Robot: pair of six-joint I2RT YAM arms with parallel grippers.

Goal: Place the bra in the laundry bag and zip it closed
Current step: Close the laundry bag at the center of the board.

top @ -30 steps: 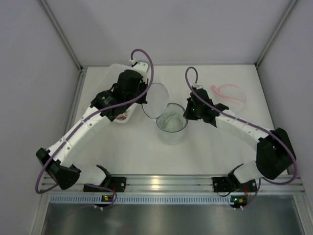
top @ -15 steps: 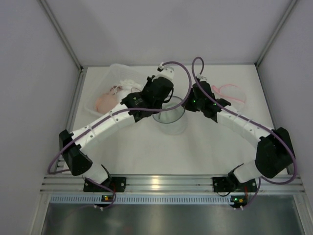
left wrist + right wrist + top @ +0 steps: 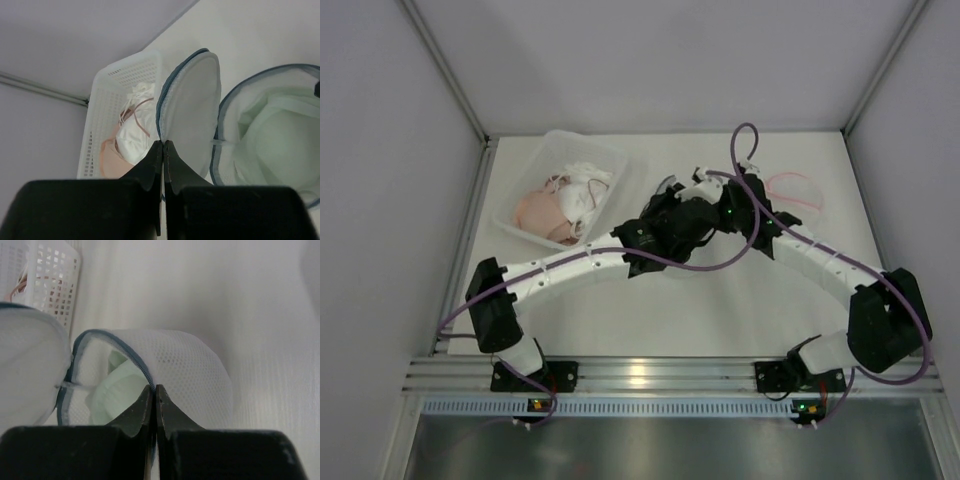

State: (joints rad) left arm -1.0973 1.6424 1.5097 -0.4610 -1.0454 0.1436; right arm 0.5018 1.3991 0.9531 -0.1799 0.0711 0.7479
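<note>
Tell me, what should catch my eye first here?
Mid-table stands a white cylindrical mesh laundry bag with a pale green bra inside. The left pincer pinches its round open lid, the right pincer its blue-trimmed rim. A white plastic basket of more underwear sits at the table's back left.

No writing, label, brand or number can be read — not in any view.

- White links with chunky black joints on the left arm [image 3: 570, 268] and the right arm [image 3: 810, 255].
- Purple cables [image 3: 745, 135] loop along both.
- Black bases [image 3: 535, 378] with tiny green and orange lights [image 3: 535, 405].
</note>
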